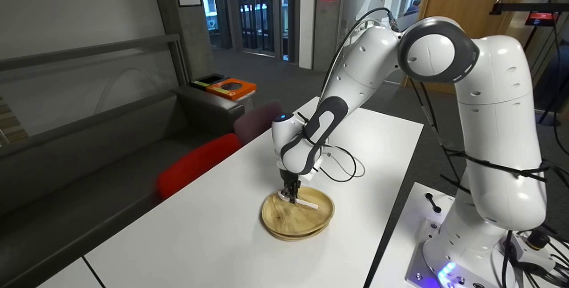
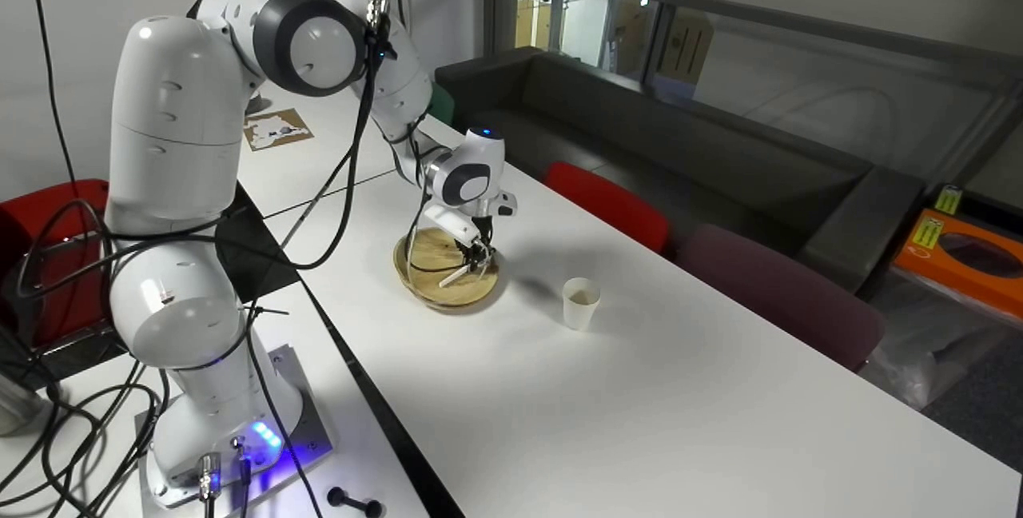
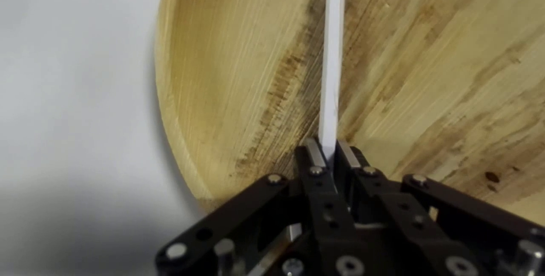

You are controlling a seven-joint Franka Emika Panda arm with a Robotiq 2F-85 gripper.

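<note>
A white utensil with a long, straight, thin handle (image 3: pixel 332 63) lies over a round wooden plate (image 3: pixel 238 76). Its handle also shows in both exterior views (image 1: pixel 307 203) (image 2: pixel 454 276). My gripper (image 3: pixel 330 152) is shut on the handle, one finger on each side. In an exterior view, a rounded pale end of the utensil shows beside the fingers, too small to tell its shape. The gripper (image 1: pixel 292 199) points down inside the plate (image 1: pixel 293 223), near its rim. The plate appears to sit on another like it. Whether the fingertips touch the plate is hard to tell.
A white cup (image 2: pixel 581 306) stands on the white table (image 2: pixel 679 406) near the plate. Red chairs (image 2: pixel 611 202) and a dark purple chair (image 2: pixel 779 294) stand along the table edge, before a grey sofa (image 1: pixel 89 159). Cables (image 1: pixel 351 177) hang by the arm.
</note>
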